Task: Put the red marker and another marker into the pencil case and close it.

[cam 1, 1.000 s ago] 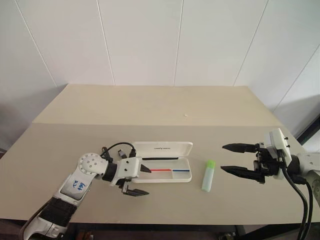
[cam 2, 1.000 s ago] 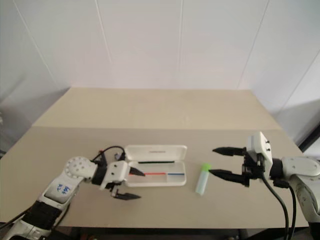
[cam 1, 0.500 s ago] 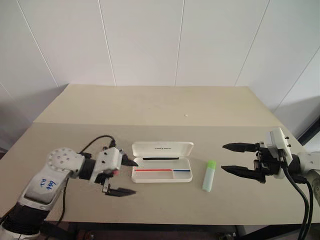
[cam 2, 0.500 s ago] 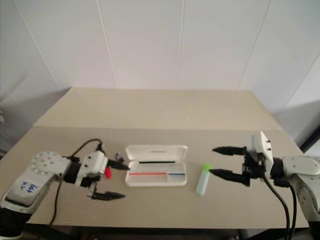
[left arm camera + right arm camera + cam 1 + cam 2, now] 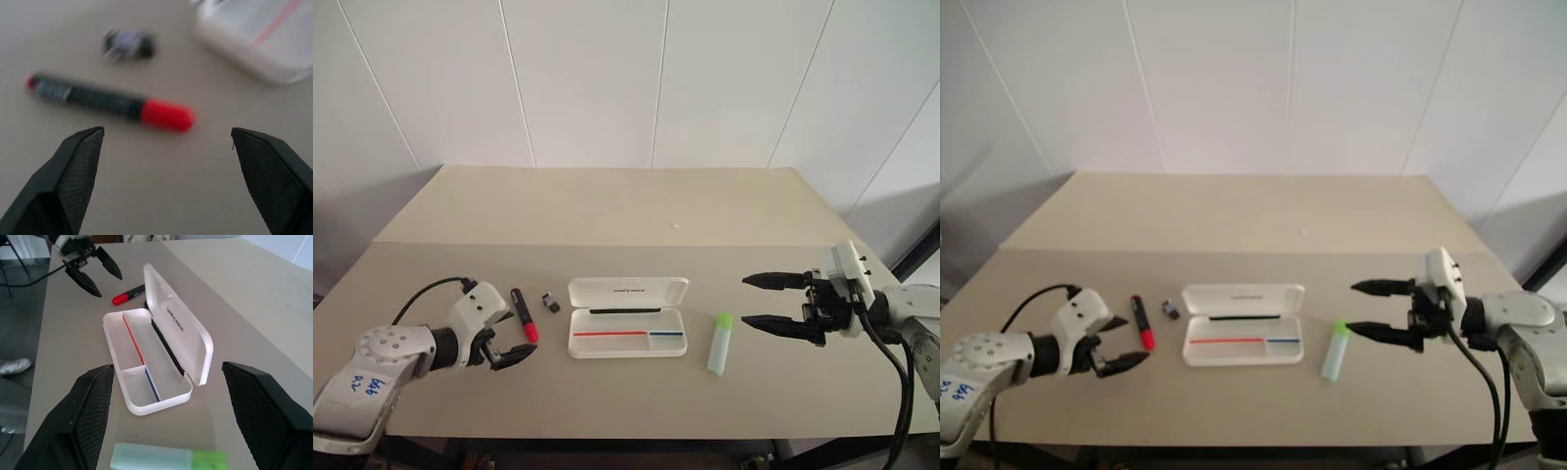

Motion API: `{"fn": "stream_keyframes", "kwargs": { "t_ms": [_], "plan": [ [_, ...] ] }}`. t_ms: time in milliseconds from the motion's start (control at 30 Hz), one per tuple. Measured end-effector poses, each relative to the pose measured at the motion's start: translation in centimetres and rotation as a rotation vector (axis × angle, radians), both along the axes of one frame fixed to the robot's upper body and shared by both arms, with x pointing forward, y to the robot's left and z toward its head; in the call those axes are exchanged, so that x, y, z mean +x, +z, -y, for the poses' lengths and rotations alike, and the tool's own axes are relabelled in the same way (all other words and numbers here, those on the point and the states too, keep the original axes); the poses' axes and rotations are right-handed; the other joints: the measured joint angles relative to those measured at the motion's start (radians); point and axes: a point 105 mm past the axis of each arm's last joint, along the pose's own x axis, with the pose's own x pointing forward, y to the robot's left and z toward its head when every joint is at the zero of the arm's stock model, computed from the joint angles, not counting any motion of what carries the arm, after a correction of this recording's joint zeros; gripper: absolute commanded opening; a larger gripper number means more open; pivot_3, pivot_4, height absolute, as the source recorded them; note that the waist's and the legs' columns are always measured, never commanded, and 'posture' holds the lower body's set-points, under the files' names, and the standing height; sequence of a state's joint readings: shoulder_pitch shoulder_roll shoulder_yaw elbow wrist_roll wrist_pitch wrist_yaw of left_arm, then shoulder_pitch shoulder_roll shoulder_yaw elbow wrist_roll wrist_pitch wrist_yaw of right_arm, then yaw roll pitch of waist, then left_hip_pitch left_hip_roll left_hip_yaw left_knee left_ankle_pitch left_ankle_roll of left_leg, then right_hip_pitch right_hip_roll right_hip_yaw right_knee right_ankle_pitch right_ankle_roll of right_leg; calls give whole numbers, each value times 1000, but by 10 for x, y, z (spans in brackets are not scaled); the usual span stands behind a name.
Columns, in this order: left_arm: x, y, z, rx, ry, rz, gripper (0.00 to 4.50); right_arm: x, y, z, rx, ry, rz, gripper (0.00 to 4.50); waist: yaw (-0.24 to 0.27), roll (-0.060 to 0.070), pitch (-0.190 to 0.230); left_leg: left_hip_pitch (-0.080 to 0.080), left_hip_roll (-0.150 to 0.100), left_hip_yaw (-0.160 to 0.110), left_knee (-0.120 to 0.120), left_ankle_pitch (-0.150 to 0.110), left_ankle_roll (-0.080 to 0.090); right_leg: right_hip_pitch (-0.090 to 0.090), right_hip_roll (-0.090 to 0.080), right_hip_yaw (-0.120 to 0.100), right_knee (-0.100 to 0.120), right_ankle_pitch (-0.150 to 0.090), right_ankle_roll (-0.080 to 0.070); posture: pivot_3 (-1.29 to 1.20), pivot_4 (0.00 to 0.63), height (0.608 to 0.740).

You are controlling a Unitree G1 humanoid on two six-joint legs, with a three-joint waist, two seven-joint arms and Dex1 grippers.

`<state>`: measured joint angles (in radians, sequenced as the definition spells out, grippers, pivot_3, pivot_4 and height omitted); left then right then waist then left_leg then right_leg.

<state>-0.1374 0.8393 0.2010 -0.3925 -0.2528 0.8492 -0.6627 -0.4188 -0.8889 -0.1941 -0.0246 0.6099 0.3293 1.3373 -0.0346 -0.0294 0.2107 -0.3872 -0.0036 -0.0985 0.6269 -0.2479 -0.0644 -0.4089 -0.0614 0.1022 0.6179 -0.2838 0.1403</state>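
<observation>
While the white pencil case (image 5: 627,318) lies open in the middle of the tan table (image 5: 607,211), both markers are outside it, lying on the table top. Its lid stands up along the far edge, with small dark letters on it, and the tray has a red strip, a blue strip and a black strip along the back. The red marker (image 5: 524,313) lies well to the left of the case — it has a dark body and a bright red cap, and the cap end points toward the near edge of the table. A tiny dark grey block (image 5: 550,302) sits between the red marker and the case, touching neither. The left gripper (image 5: 505,349) is low over the table, just beside the red cap on its left, and its two black fingers are spread wide with nothing between them. In the left wrist view the red marker lies across, just past the fingertips (image 5: 80,161), and does not touch them. The other marker (image 5: 721,343) — pale mint with a lime-green cap — lies just to the right of the case, with the cap pointing away toward the wall. The right gripper (image 5: 766,301) hangs to the right of that marker, pointing left at it, its fingers wide apart and holding nothing.
</observation>
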Motion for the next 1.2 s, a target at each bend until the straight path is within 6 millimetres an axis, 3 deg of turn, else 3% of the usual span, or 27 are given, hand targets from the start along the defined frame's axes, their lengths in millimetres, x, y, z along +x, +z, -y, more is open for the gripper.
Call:
{"fn": "stream_keyframes", "kwargs": {
  "t_ms": [133, 300, 533, 733, 1133, 1200],
  "plan": [
    [19, 2, -9, -10, 184, 93, 4435, 5, -1, -2, -12, 14, -11, 4500, 8, 0, 0, 0, 0, -1, 1, 0, 0, 1, 0, -1, 0, 0, 1, 0, 150, 740],
    [35, 9, -6, -65, 297, 166, 4435, 7, -2, -1, -10, 13, -21, 4500, 6, 0, 0, -1, -1, 0, 1, 0, -1, 1, -1, 0, 0, 3, 5, 0, 150, 740],
    [51, -2, 0, -155, 408, 129, 4435, 9, -3, 0, -14, 6, -22, 4500, 5, 0, 0, 0, -1, 0, 1, -1, -1, 0, 0, 0, 0, 3, 5, 0, 150, 740],
    [57, -14, 4, -201, 456, 71, 4435, 9, -5, -2, -9, 9, -23, 4500, 4, 0, 0, 0, -1, 0, 2, -1, -1, 1, 0, 0, 0, 3, 6, 0, 150, 740],
    [63, -15, 8, -272, 537, -30, 4435, 8, -6, -3, -10, 4, -24, 4500, 5, 0, 0, 1, -1, 0, 3, 0, -2, 2, 0, 0, 1, 4, 7, 0, 150, 740],
    [66, -15, 8, -299, 569, -44, 4032, 9, -7, -3, -9, 2, -24, 4500, 5, 0, 0, 2, -1, 0, 3, 0, -2, 3, 0, 0, 1, 4, 7, 0, 150, 740]
  ]
}}
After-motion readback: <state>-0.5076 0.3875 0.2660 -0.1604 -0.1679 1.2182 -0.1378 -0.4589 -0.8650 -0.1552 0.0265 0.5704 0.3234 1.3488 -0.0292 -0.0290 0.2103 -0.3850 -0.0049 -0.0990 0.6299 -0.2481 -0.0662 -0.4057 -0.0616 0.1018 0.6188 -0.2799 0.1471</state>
